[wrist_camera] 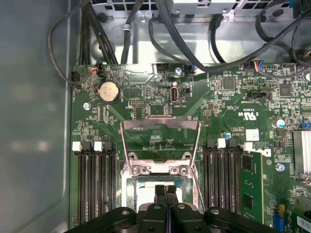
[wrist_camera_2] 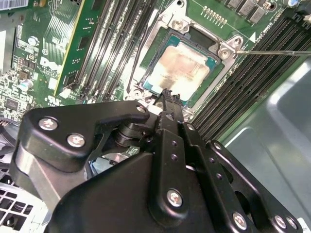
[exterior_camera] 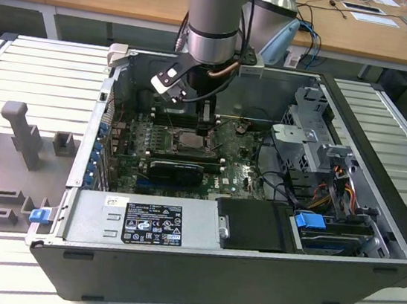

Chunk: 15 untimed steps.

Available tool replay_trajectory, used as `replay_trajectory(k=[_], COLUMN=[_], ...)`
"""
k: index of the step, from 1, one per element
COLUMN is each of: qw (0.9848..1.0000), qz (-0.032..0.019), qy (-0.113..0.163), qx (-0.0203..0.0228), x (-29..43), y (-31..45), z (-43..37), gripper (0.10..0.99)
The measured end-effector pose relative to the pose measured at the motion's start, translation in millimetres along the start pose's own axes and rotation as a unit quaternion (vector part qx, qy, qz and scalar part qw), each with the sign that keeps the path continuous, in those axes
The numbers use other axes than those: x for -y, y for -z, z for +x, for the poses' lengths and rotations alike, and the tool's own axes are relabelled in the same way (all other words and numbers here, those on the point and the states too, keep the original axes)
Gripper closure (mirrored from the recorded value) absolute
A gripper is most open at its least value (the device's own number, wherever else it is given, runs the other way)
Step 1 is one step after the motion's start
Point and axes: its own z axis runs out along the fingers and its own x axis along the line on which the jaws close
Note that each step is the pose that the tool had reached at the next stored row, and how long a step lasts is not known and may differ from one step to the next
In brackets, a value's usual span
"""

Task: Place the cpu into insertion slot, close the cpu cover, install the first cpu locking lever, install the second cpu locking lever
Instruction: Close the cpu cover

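Fingers pressed together and empty, the end effector (wrist_camera: 166,188) hangs just above the cpu (wrist_camera_2: 182,65), seated flat in the insertion slot (wrist_camera_2: 232,47), with the cpu cover (wrist_camera: 160,124) tilted open just beside it.

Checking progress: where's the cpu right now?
In the second wrist view, the cpu sits in the insertion slot, between the memory slots, just beyond the fingers.

power supply label (exterior_camera: 153,224), print seemingly too small
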Motion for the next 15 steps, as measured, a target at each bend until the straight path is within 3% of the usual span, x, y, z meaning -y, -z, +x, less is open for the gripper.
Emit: replay_trajectory(k=[8,15], qw=[1.0,1.0], qz=[0.0,0.0], qy=[0.0,0.0], qx=[0.0,0.0001], x=[-1.7,-3.6], y=[1.5,8.4], z=[0.1,0.2], gripper=[0.98,0.98])
